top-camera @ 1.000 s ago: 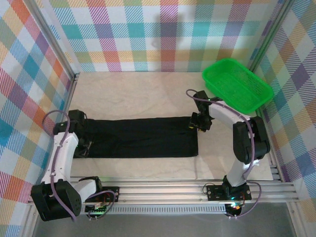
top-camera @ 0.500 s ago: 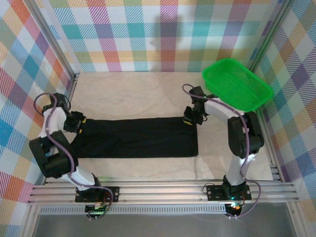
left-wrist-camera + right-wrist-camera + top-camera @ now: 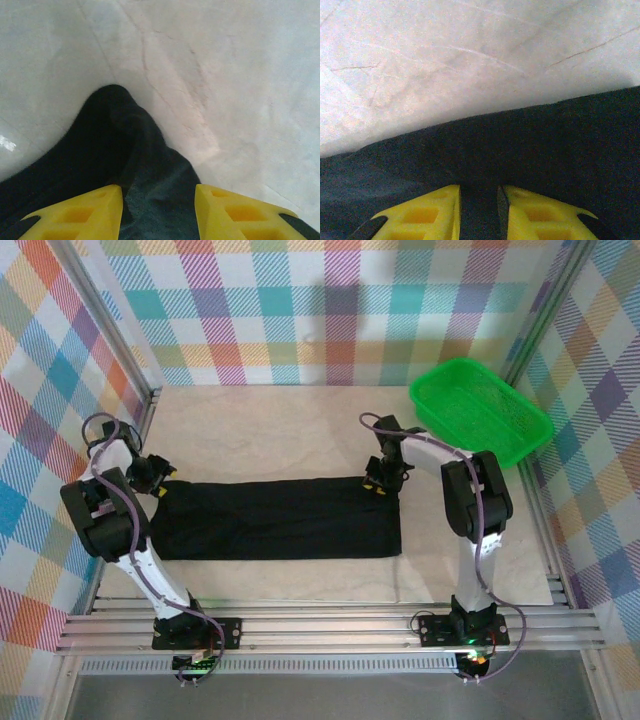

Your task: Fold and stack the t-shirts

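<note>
The table (image 3: 260, 430) was mostly bare, so you had plenty of room to work. The black t-shirt (image 3: 280, 520) lay across its near half as one long flat band. To me that looked like a first fold done and the next one being set up.

The green basket (image 3: 480, 405) sat in the far right corner, well apart from the cloth. I'd guess you parked it there to keep it out of the way.

You had the left gripper (image 3: 160, 480) at the band's far left corner and the right gripper (image 3: 378, 483) at its far right corner. One on each end makes sense if you wanted that edge to lift evenly.

On the left wrist view the left gripper (image 3: 159, 192) was released, its fingers apart around a hump of cloth. The right gripper (image 3: 479, 192) had its fingers drawn close with cloth in the gap. Honestly, I couldn't tell whether it was really clamped.
</note>
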Available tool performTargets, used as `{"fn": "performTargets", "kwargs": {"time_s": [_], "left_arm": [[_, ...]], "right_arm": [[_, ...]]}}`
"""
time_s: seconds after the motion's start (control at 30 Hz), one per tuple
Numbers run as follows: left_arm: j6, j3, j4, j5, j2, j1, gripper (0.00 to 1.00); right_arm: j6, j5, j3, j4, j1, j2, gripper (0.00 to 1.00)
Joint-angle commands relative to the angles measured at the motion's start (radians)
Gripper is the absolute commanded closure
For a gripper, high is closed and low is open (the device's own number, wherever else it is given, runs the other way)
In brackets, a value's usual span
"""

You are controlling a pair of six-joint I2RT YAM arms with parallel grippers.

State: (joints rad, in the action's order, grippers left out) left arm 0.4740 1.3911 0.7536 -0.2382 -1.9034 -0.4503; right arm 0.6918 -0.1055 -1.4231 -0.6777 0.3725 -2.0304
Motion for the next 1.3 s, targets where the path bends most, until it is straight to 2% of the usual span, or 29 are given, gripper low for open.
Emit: {"fn": "performTargets", "kwargs": {"time_s": [0.0,0.13,0.27,0.4,0.6,0.67,0.8,0.87,0.9,0.97,1.03,1.13,1.27], "left_arm": [[-0.024,0.014,0.009,0.050,0.001,-0.021,0.57],[-0.020,0.012,0.002,0.041,-0.023,-0.021,0.62],[-0.030,0.016,0.014,0.085,-0.047,-0.021,0.85],[-0.038,0.052,0.036,0.096,-0.107,-0.024,0.92],[-0.013,0.123,0.039,0.017,-0.202,0.007,0.94],[-0.009,0.162,0.050,0.006,-0.232,0.036,0.94],[0.001,0.260,0.085,0.021,-0.286,0.088,0.91],[0.011,0.293,0.098,0.074,-0.275,0.105,0.85],[0.018,0.298,0.097,0.108,-0.245,0.114,0.76],[0.034,0.296,0.104,0.198,-0.171,0.137,0.48],[0.045,0.273,0.109,0.272,-0.068,0.155,0.43],[0.066,0.179,0.108,0.333,0.088,0.207,0.43],[0.153,0.001,0.140,0.279,0.234,0.238,0.50]], "right_arm": [[-0.015,0.044,-0.040,-0.076,-0.006,-0.033,0.70],[-0.016,0.051,-0.081,-0.104,-0.006,-0.075,0.69],[-0.012,0.077,-0.119,-0.139,-0.010,-0.113,0.68],[-0.015,0.108,-0.157,-0.193,-0.038,-0.153,0.68],[-0.066,0.105,-0.220,-0.209,-0.126,-0.198,0.67],[-0.105,0.053,-0.285,-0.212,-0.153,-0.240,0.66],[-0.167,0.059,-0.490,-0.301,-0.164,-0.332,0.66],[-0.179,0.065,-0.555,-0.326,-0.165,-0.341,0.64],[-0.184,0.061,-0.570,-0.328,-0.164,-0.330,0.63],[-0.195,0.060,-0.556,-0.303,-0.156,-0.278,0.59],[-0.211,0.064,-0.515,-0.271,-0.140,-0.210,0.55],[-0.222,0.080,-0.433,-0.231,-0.110,-0.098,0.52],[-0.205,0.052,-0.303,-0.173,-0.066,0.018,0.51]]}}
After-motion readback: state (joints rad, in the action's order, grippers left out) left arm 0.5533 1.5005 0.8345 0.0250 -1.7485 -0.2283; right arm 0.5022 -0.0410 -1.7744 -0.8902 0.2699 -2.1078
